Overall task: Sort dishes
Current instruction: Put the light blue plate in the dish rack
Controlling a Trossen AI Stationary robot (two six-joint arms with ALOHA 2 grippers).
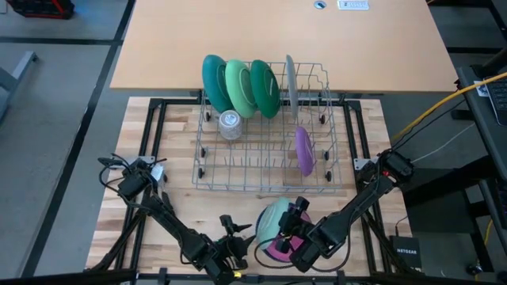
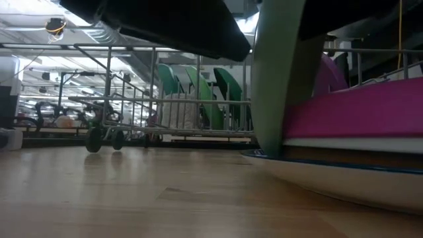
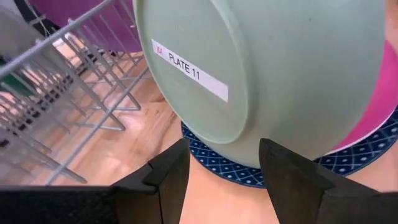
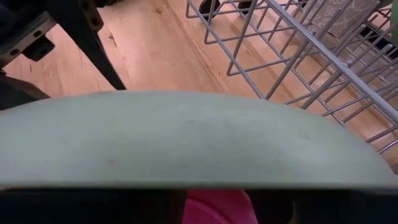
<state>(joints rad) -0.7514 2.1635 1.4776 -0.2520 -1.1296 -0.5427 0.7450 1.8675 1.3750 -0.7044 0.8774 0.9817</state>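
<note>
The right gripper (image 1: pixel 291 224) works at the 6 o'clock edge of the wooden table (image 1: pixel 364 134). It grasps the rim of a pale green round plastic plate (image 1: pixel 275 218), tilted up on edge. In the left wrist view the underside of this plate bears a white label reading "PLATE 11". Its lower edge appears to rest on, or hang just over, a stack of dishes (image 2: pixel 350 158): a pink plastic plate (image 1: pixel 279 247) on top, white and tan layers beneath, and a blue patterned plate (image 3: pixel 348 165) at the bottom.

The left gripper (image 1: pixel 231 261) sits at 7 o'clock, just beside the stack. Its fingers (image 3: pixel 171 177) are spread apart and hold nothing.

Toward the centre stands the metal wire dish rack (image 1: pixel 261 158). It holds a purple plate (image 1: pixel 304 150) at 3 o'clock, a clear glass (image 1: pixel 230 123) at 10 o'clock, and three green and teal plates (image 1: pixel 242 85) and a grey plate (image 1: pixel 291 79) upright along the 12 o'clock row.

Risks, as judged:
- The edge grip is narrow; the plate may pivot or slip during lift.
- Dragging the lower rim may shift the stack.
- A misaligned insertion may strike the rack tines or the purple plate.
</note>
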